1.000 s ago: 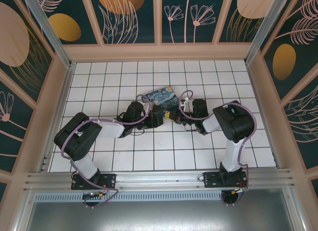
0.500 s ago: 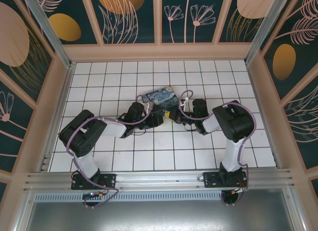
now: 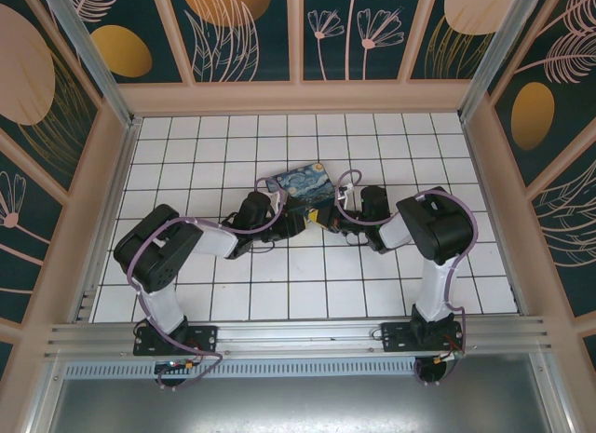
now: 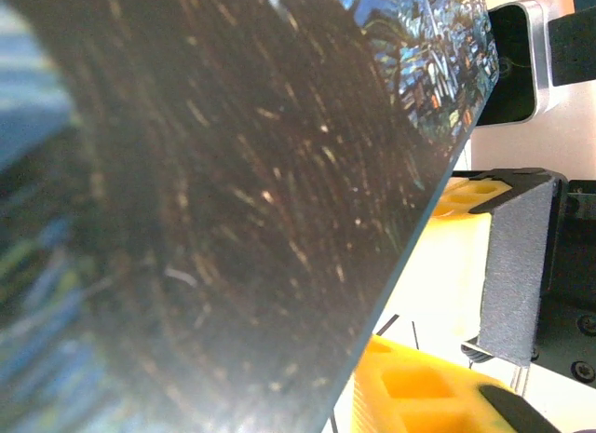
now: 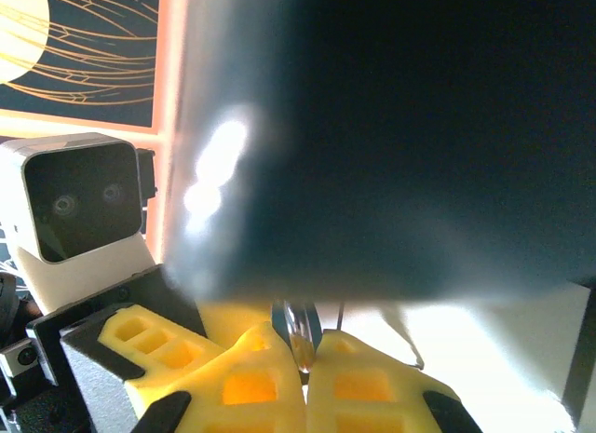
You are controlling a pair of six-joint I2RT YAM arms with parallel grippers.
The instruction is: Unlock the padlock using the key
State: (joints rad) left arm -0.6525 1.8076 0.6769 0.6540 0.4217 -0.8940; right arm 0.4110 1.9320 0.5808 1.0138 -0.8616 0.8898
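Yellow fingers (image 4: 466, 196) of the left gripper (image 3: 296, 224), just left of centre in the overhead view, stood partly apart with pale floor between them. Their tips were lost behind the starry-night box (image 3: 303, 182), so I could not tell whether they gripped anything. That box lay askew at mid-frame on the white tiled table (image 3: 186, 154), crowding both wrist cameras. Just right of it, the right gripper (image 5: 303, 366) was clenched on a thin metal sliver, seemingly the key (image 5: 299, 335), poking out at the bottom centre of its view, probably to offer it to the lock. The padlock could not be made out, likely hidden between the grippers. No writing or brand was legible
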